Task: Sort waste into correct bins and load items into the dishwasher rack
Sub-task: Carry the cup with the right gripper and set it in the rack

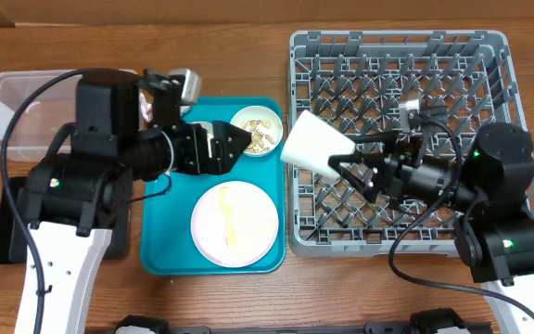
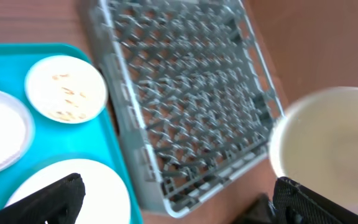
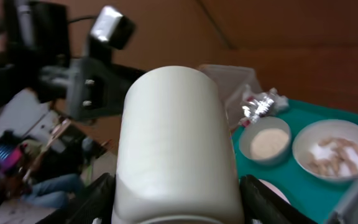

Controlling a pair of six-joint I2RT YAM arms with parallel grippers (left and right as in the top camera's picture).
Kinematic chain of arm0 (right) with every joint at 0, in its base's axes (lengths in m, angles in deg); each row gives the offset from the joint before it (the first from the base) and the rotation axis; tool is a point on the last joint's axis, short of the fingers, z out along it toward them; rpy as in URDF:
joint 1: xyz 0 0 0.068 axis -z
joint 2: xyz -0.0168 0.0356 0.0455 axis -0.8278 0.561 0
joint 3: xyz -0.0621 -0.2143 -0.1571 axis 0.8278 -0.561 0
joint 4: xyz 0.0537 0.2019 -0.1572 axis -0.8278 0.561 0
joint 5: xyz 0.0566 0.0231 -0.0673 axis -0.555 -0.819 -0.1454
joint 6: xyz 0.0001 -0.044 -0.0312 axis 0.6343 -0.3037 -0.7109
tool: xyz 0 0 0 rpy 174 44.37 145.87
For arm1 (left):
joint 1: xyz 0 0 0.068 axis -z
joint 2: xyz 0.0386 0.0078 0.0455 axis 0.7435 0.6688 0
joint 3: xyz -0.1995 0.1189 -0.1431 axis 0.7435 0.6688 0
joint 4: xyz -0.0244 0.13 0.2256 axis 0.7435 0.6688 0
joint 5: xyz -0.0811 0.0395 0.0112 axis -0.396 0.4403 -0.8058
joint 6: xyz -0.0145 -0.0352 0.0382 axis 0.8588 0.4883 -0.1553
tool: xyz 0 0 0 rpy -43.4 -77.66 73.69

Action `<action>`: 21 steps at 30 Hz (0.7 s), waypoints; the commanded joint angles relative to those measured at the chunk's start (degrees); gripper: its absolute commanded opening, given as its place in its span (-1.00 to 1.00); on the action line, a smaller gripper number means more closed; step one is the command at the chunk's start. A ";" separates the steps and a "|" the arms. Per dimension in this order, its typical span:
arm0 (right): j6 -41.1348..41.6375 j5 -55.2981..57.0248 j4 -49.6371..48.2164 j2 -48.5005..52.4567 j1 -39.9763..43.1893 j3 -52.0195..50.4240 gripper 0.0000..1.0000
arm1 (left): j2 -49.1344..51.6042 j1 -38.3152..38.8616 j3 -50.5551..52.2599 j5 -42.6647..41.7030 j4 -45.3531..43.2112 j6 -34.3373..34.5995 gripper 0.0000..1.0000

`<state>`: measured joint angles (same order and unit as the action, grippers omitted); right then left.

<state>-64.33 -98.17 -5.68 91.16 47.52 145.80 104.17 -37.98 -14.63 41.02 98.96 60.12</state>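
Right gripper (image 1: 346, 156): is clamping the white cup (image 1: 313, 144) at its narrow end; in the right wrist view a black finger is pressing on each side of it.
Cup from the right gripper: is sticking out from between the fingers toward 9 o'clock, away from the right arm.
Cup from the left gripper (image 1: 236, 141): is sitting at its 3 o'clock, near but apart, with the bowl of tan scraps showing between them.
Left gripper state: its jaws are standing wide apart; the left wrist view is showing one finger at each lower corner.
Cup's place: is hanging in the air over the left rim of the dishwasher rack (image 1: 489, 46), its wide end overhanging the tray's right edge.
Cup's long axis: is lying on its side, running roughly 3 to 9 o'clock.
Cup's pointing: the wide end is facing 9 o'clock and the narrow end 3 o'clock. The blurred left wrist view seems to be looking into its open mouth.
On the tray: a bowl of tan scraps (image 1: 256, 130) is sitting just at 9 o'clock of the cup; a white plate (image 1: 253, 237) toward 7 o'clock is carrying the pale yellow utensil (image 1: 225, 218).
Clear tub (image 1: 26, 107): is resting well apart, far out at 9 o'clock.
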 commanded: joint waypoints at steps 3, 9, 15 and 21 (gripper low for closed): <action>-0.92 19.61 7.85 -0.33 -0.26 1.27 -0.05 | -3.26 -1.51 -0.68 4.50 0.59 -1.73 0.99; -2.10 41.66 25.44 -0.63 -0.26 6.58 -0.10 | -4.02 -1.51 -0.68 7.69 2.97 -1.95 0.99; -1.77 57.66 45.22 0.50 -0.24 17.88 -0.08 | -4.02 -1.42 -0.68 12.52 6.47 -1.99 1.00; -0.20 63.12 54.01 3.61 0.22 19.21 -0.07 | -3.98 -1.40 -0.66 12.94 6.88 -2.64 1.00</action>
<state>-65.73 -41.61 47.22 92.28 47.54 164.25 100.70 -39.16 -14.63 52.56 105.85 59.51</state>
